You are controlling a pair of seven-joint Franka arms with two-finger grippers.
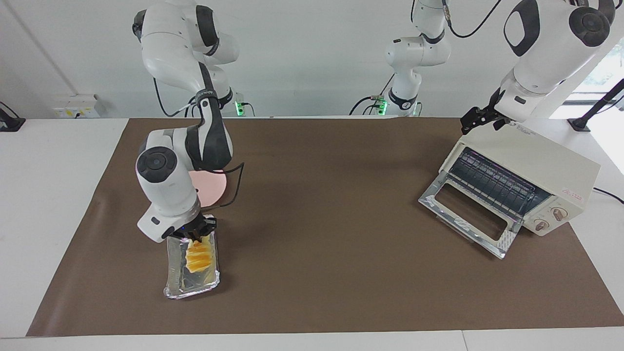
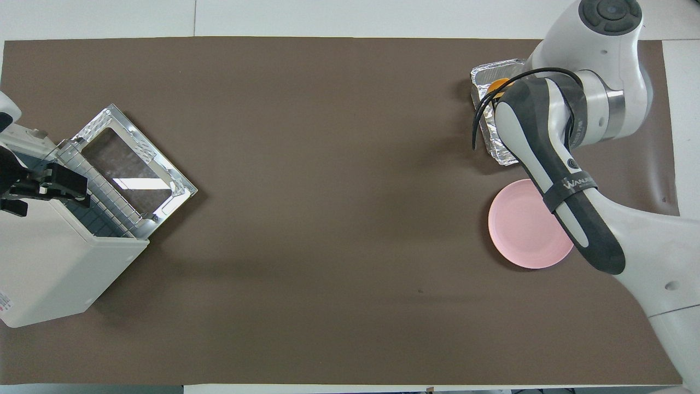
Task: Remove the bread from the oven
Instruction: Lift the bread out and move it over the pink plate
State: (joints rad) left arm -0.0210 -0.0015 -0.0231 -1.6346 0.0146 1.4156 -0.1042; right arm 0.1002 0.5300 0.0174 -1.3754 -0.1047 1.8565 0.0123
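Bread mostly hidden under right hand in overhead view

Both arms are wearing glossy white shells with rounded, bulging segments. Dark grey-black panels are covering the joints, and round black caps with concentric rings are sitting on the elbow ends. On the right arm a long dark grey panel is running along the forearm, crossed by a black band bearing white lettering, and a bare metal ring is showing at the wrist. A thin black cable is looping loosely off this forearm. Small round holes are dotting its white upper shell. The left arm is carrying a black cable too. Green lights are glowing at both bases. The grippers are black.
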